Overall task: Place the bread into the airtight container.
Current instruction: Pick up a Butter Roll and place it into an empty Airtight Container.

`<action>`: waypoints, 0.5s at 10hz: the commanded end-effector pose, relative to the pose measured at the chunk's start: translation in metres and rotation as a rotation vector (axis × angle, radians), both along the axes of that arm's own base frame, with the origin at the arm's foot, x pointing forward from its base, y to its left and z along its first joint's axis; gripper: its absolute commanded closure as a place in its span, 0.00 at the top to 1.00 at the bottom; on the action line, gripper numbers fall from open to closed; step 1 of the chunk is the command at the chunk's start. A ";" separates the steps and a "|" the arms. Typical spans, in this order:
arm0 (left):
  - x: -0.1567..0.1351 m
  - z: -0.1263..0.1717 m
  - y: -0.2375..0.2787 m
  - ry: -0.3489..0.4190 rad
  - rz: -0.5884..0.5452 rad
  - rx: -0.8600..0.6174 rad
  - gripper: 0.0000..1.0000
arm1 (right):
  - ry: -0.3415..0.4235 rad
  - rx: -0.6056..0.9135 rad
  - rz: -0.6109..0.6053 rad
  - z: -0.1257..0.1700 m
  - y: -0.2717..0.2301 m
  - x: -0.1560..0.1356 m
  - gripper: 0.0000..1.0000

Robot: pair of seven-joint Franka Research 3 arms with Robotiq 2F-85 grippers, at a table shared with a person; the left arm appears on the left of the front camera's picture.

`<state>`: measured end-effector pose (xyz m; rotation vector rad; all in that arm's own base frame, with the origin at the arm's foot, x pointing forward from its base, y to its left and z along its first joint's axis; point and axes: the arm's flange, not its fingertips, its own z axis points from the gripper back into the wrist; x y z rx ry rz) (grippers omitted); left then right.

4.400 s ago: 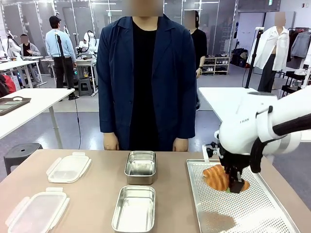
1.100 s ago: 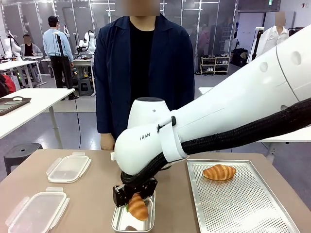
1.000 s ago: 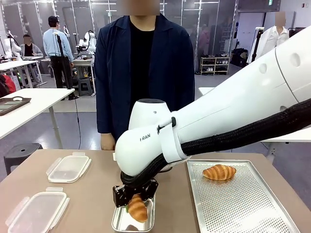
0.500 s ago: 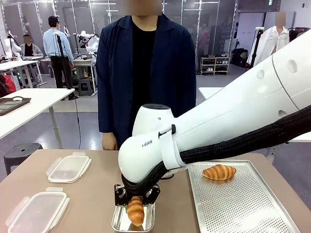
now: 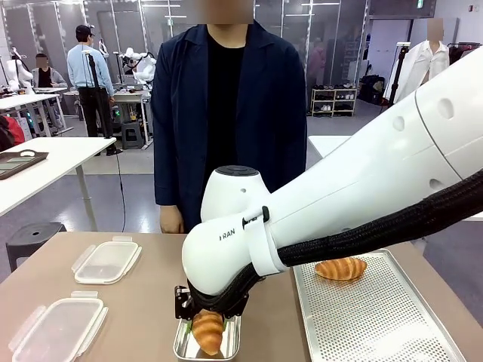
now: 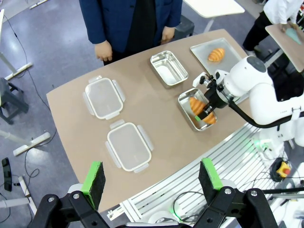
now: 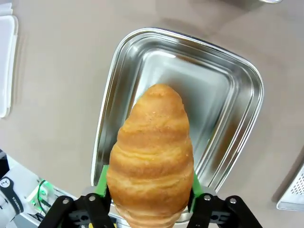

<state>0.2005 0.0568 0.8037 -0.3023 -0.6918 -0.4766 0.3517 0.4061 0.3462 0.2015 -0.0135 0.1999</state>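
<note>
Judging this the drop-off, I see the right fingers (image 7: 100, 179) flanking the croissant (image 7: 152, 156) inside the steel container (image 7: 237, 95), whether gripping I cannot tell; next they must lift.

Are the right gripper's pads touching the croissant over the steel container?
I cannot tell. The right wrist view shows the green pads of the right gripper on both sides of the croissant above the steel container, but whether they touch it is unclear.
</note>
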 end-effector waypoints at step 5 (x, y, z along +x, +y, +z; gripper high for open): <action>0.000 0.004 -0.001 -0.004 -0.008 -0.004 1.00 | -0.025 -0.015 -0.054 0.003 -0.006 0.000 1.00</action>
